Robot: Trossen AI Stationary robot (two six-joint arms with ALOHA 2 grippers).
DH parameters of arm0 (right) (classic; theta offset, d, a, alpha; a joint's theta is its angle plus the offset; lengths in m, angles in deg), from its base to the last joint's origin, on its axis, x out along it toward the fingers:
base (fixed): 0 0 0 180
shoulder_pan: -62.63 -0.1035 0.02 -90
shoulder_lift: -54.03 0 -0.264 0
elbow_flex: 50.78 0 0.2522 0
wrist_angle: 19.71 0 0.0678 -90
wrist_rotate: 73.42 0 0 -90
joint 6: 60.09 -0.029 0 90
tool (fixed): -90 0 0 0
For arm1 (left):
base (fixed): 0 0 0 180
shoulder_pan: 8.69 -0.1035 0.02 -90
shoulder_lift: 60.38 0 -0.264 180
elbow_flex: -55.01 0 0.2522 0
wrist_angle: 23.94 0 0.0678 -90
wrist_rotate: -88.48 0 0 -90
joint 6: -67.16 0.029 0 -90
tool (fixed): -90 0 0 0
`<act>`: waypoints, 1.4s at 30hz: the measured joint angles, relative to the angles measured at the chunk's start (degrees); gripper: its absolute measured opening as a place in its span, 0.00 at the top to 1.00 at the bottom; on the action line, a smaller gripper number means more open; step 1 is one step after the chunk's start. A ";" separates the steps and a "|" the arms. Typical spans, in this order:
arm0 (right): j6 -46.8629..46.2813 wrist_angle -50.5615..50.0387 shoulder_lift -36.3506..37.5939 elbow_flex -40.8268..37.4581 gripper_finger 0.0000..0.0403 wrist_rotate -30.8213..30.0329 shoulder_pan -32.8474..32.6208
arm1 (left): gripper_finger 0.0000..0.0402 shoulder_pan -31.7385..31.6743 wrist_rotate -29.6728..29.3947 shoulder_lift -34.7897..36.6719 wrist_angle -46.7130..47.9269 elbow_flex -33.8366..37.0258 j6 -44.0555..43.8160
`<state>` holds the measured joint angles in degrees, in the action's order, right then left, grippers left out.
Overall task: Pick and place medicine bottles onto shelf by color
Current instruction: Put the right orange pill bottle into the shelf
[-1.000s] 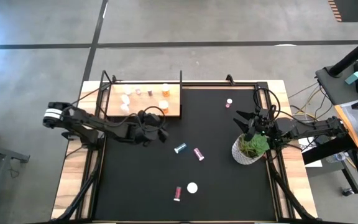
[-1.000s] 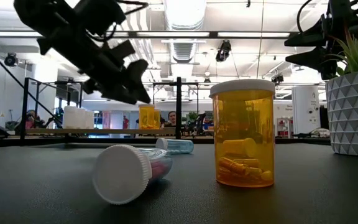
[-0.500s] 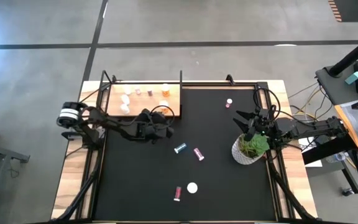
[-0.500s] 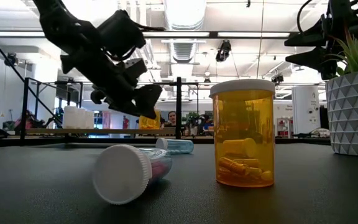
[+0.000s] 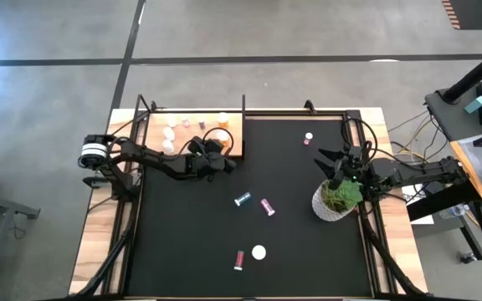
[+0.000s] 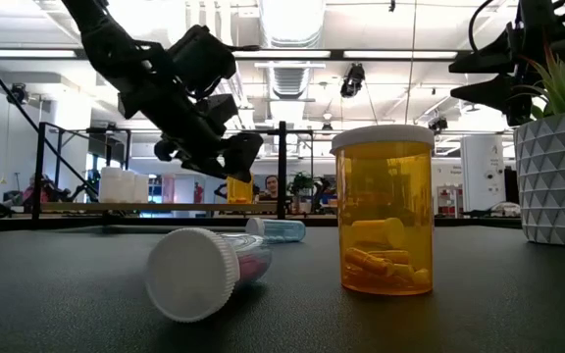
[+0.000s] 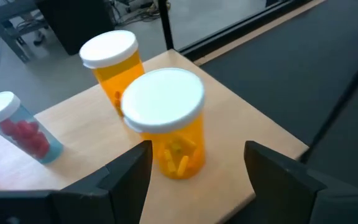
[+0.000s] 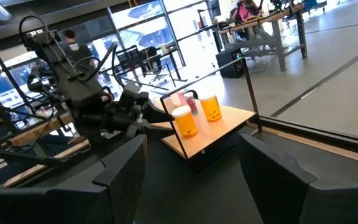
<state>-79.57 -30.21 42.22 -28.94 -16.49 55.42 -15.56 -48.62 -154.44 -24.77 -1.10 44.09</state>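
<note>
The light-wood shelf [image 5: 192, 134] lies at the mat's far left and carries white, pink and orange medicine bottles. Two orange bottles stand upright at its right end [image 7: 166, 127] [image 7: 112, 62], with a pink one [image 7: 17, 127] beside them. My left gripper [image 7: 199, 149] [image 5: 217, 161] hovers open at the shelf's near right corner; its fingers flank the nearer orange bottle without touching it. More bottles are on the black mat: a teal one [image 5: 243, 199], pink ones [image 5: 267, 206] [image 5: 238, 260] [image 5: 308, 138] and an upright orange one [image 6: 383, 211]. My right gripper [image 8: 191, 180] waits open at the right.
A white pot with a green plant [image 5: 335, 199] stands on the mat's right side, just under my right arm. A black metal frame [image 5: 243, 125] runs along the shelf's right side and the table's edges. The mat's middle [image 5: 191, 226] holds a teal bottle and a pink one.
My left gripper has moved toward the far edge and a little down, up to the shelf's near right corner, turning slightly as it went. Its fingers have stayed open. The bottles have kept their places.
</note>
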 joint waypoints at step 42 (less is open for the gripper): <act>0.00 0.00 0.00 0.00 0.40 0.01 -0.01 | 0.41 -1.58 0.35 0.46 1.19 -1.07 -0.03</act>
<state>-79.57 -30.21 42.22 -28.94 -16.48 55.41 -17.14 -48.26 -153.98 -23.59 -2.17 44.06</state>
